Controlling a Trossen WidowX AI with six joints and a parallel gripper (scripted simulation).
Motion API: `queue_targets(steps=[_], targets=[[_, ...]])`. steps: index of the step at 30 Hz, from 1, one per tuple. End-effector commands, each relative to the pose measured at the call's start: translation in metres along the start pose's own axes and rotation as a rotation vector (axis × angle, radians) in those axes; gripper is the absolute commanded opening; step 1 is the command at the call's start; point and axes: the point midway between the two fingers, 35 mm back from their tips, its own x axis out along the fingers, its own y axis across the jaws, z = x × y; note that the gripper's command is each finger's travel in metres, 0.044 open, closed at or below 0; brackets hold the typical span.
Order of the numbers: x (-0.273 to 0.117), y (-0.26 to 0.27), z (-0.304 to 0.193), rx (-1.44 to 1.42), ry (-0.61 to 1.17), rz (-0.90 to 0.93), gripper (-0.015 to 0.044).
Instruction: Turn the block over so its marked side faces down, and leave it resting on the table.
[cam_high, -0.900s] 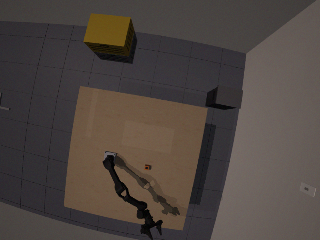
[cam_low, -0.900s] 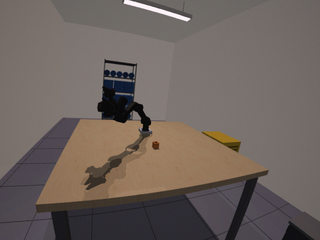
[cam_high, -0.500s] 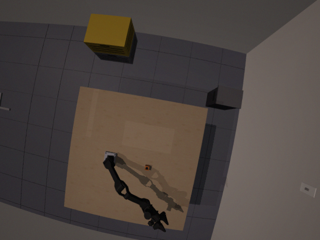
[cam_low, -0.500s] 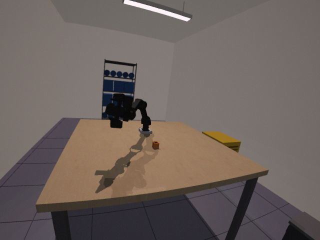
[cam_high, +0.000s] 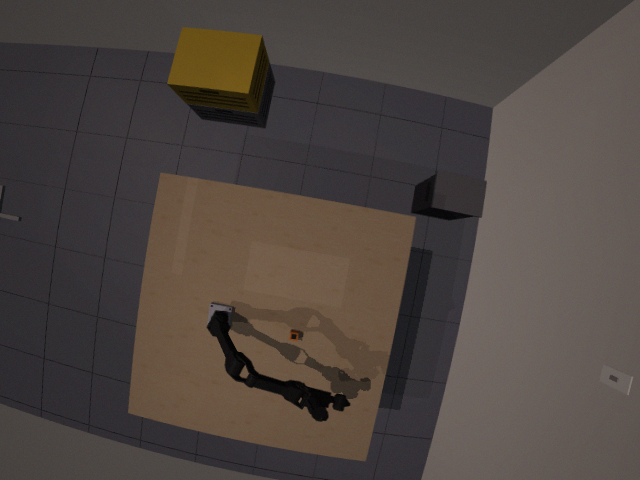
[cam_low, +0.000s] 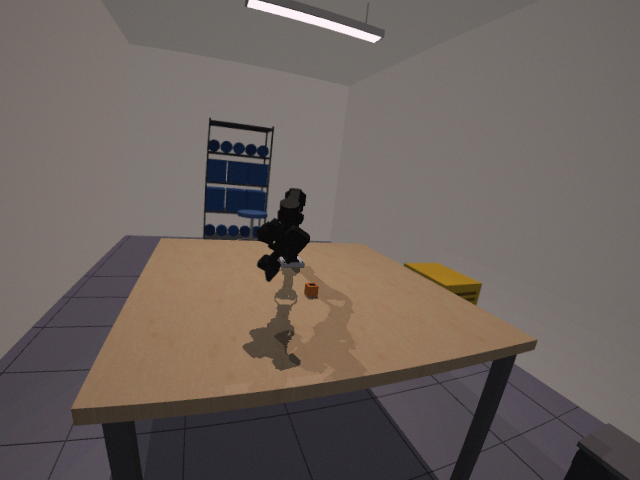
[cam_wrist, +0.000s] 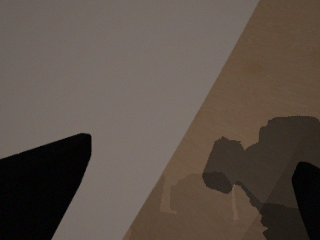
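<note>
A small orange block (cam_high: 294, 335) (cam_low: 311, 290) rests on the wooden table (cam_high: 206, 232) (cam_low: 180, 320) (cam_wrist: 250, 65). A dark square mark shows on its top face. My gripper (cam_high: 333, 409) (cam_wrist: 196, 159) is open and empty, held in the air well off to one side of the block, towards the lower right of the table in the top view. In the exterior view it hangs left of the block, dark against the arm. The wrist view shows both black fingers wide apart, with the table and pale wall beyond. The block is not in the wrist view.
The arm's pale base plate (cam_high: 212, 308) (cam_low: 292, 265) stands on the table behind the block in the exterior view. The arm's shadows fall around the block. A yellow crate (cam_high: 217, 59) (cam_low: 439, 273) and a dark box (cam_high: 457, 196) stand beyond the table's edges.
</note>
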Motion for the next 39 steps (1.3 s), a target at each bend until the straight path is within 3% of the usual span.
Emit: queue_targets(steps=[1,11,19,39], targets=[[-0.035,-0.018,-0.068,-0.31,0.242,-0.16,0.044],[-0.132,-0.063,-0.155,-0.833,0.728,-0.325,0.044],[-0.228,-0.098,-0.186,-1.194,1.146,-0.349,0.044],[-0.209,-0.138,-0.207,-1.2,1.152,-0.349,0.044]])
